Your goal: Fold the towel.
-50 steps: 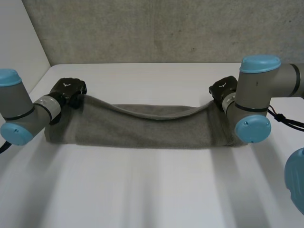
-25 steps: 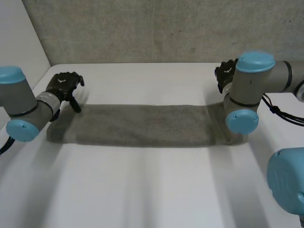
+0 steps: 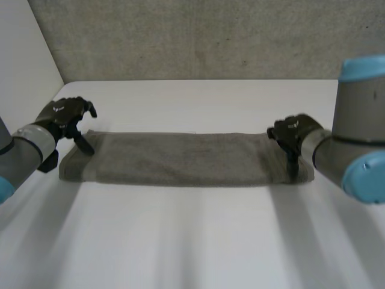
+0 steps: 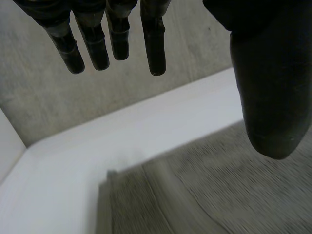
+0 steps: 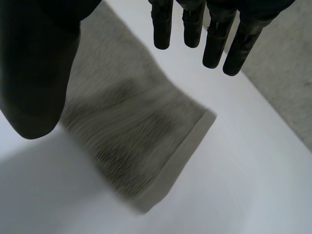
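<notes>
Rough grey concrete wall backs a white bench, on which a long grey terry-cloth towel, folded into a narrow strip, lies flat across the middle. Black left hand is over the towel's left end, its fingers straight and spread from the thumb, holding nothing. Black right hand is over the towel's right end, likewise open, with the doubled edge of the cloth lying below its fingertips.

A white table meets a rough grey wall (a white panel stands at its left).
</notes>
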